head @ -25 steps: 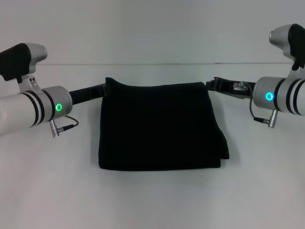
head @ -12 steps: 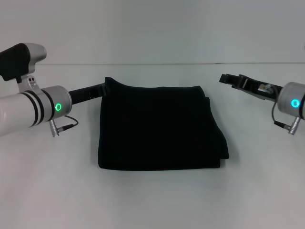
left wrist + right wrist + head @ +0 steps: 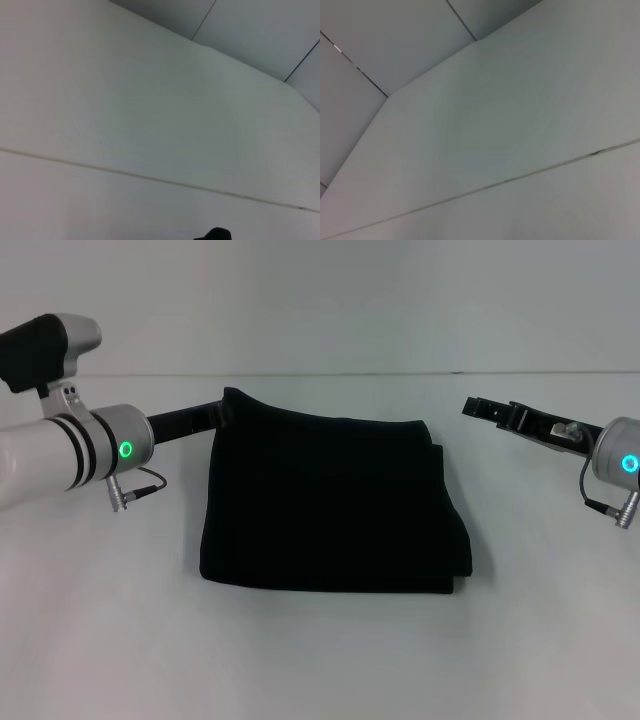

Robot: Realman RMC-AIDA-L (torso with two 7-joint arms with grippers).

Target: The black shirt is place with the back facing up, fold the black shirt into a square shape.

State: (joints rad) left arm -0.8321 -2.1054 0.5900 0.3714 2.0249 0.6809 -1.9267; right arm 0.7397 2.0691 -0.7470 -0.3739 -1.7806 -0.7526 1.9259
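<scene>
Two arms flank the black shirt (image 3: 335,502), folded square mid-table (image 3: 320,660). Left tool (image 3: 222,410) grips its far left corner. Right tool (image 3: 478,406) hangs apart off the far right corner, seemingly wide open, empty.

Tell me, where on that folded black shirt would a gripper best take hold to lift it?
Probably a far corner of the black shirt, approached from the outer side. The left gripper already meets the far left corner, which peaks upward; the right gripper sits apart.
</scene>
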